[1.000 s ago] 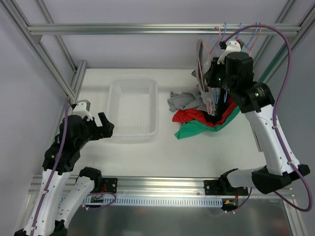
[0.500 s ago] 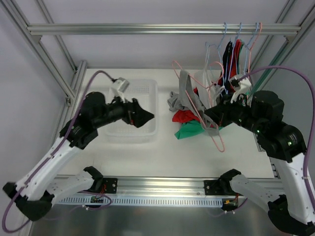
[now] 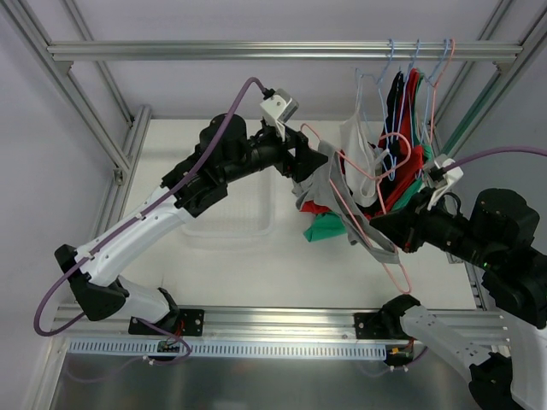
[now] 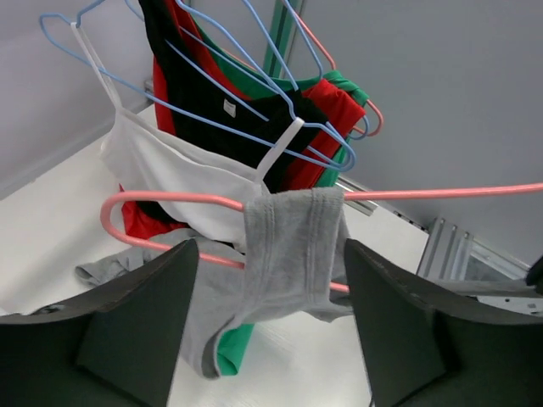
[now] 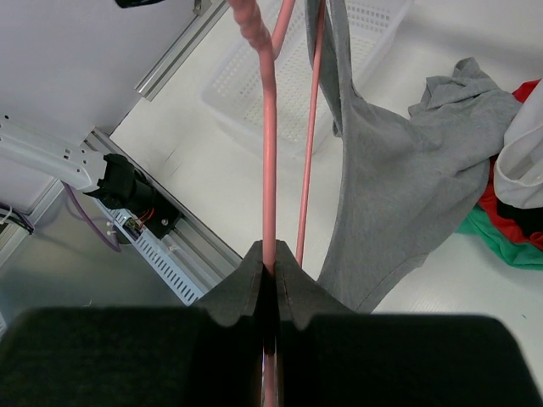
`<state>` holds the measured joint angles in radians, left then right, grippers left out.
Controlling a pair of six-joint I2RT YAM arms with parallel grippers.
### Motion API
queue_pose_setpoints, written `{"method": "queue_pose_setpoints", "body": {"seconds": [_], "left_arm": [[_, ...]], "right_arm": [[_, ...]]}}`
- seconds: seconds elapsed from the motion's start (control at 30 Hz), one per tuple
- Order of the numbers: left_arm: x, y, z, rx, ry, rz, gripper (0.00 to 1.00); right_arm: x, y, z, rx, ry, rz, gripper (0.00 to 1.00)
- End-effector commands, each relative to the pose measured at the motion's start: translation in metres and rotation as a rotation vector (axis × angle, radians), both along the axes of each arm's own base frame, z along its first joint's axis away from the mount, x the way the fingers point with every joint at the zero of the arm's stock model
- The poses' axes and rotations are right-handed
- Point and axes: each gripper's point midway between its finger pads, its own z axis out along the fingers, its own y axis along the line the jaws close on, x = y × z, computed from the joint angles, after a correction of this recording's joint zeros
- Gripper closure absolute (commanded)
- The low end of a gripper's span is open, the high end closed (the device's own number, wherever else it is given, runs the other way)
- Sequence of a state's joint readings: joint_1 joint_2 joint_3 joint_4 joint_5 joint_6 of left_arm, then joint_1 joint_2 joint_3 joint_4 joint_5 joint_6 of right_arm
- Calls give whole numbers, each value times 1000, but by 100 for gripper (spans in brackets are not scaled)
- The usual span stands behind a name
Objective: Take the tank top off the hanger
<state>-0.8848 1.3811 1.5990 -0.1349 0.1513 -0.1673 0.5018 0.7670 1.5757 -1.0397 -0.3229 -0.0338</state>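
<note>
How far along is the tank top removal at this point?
Done: the right gripper is shut on the pink hanger and holds it up. In hand: the open left gripper sits around the gray tank top at its strap, not yet closed. Left: grip the strap and slide the top off; it is still draped on the hanger.
</note>
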Motion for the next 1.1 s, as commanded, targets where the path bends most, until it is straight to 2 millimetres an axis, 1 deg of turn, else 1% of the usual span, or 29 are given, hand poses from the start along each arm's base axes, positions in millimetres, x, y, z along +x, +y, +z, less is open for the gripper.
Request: {"method": "queue_pose_setpoints", "body": {"seconds": [0.0, 0.03, 0.07, 0.13, 0.2, 0.23, 0.27, 0.33, 0.43, 0.47, 0.5, 0.57, 0.6, 0.63, 0.67, 0.73, 0.77, 0.8, 0.87, 0.9, 0.93, 0.97, 1.0, 1.03, 1.07], "left_arm": [[-2, -11, 25, -44, -83, -42, 33], [-2, -13, 24, -46, -79, -50, 43], [-3, -15, 25, -49, -82, -60, 48], [-3, -18, 23, -49, -77, -71, 52], [0, -20, 19, -45, -68, -65, 50], [-1, -21, 18, -45, -68, -71, 44], [-1, -22, 17, -44, -65, -76, 37], [0, -25, 14, -42, -61, -84, 37], [3, -29, 13, -43, -62, -82, 60], [5, -31, 10, -39, -58, -79, 72], [6, -31, 11, -39, -61, -79, 77], [6, -32, 10, -41, -57, -78, 91], [6, -32, 10, -41, -54, -79, 100], [5, -32, 10, -43, -54, -79, 100], [4, -29, 13, -51, -54, -75, 100], [9, -22, 12, -55, -44, -21, 100], [11, -14, 18, -74, -44, 15, 100], [25, -3, 14, -73, -31, 124, 100], [37, 18, 18, -97, -19, 253, 100], [42, 24, 15, -95, -14, 297, 100], [49, 35, 15, -99, -13, 371, 100], [48, 43, 17, -106, -17, 396, 100], [49, 48, 16, -105, -15, 416, 100], [49, 52, 16, -108, -16, 429, 100], [45, 57, 19, -115, -19, 431, 100]], "right_arm": [[-9, 2, 18, 34, -46, 33, 100], [-8, 2, 18, 33, -47, 34, 100], [-8, 2, 19, 34, -48, 34, 100], [-8, 2, 20, 35, -50, 37, 100], [-9, 1, 21, 35, -56, 35, 100], [-9, 1, 22, 37, -60, 35, 100], [-9, 1, 23, 37, -60, 36, 100], [-10, 2, 24, 41, -62, 43, 100], [-11, 4, 25, 44, -61, 55, 100], [-11, 4, 26, 46, -64, 55, 100], [-12, 4, 25, 46, -64, 55, 100], [-10, 3, 24, 39, -66, 48, 100], [-10, 2, 23, 37, -68, 42, 100], [-7, 1, 23, 30, -69, 33, 100], [-5, 0, 20, 22, -66, 25, 100], [-2, -2, 14, 7, -60, 10, 100], [-1, -2, 11, -6, -61, 8, 100], [1, -2, 3, -19, -48, 11, 100], [-4, -1, -7, -39, -36, 38, 100], [-10, -5, -14, -53, -50, 52, 100], [-16, -6, -18, -59, -50, 67, 100], [-21, -9, -20, -61, -63, 71, 100], [-31, -16, -19, -56, -98, 71, 100], [-37, -18, -23, -57, -97, 79, 100], [-42, -19, -22, -51, -110, 90, 100]]}}
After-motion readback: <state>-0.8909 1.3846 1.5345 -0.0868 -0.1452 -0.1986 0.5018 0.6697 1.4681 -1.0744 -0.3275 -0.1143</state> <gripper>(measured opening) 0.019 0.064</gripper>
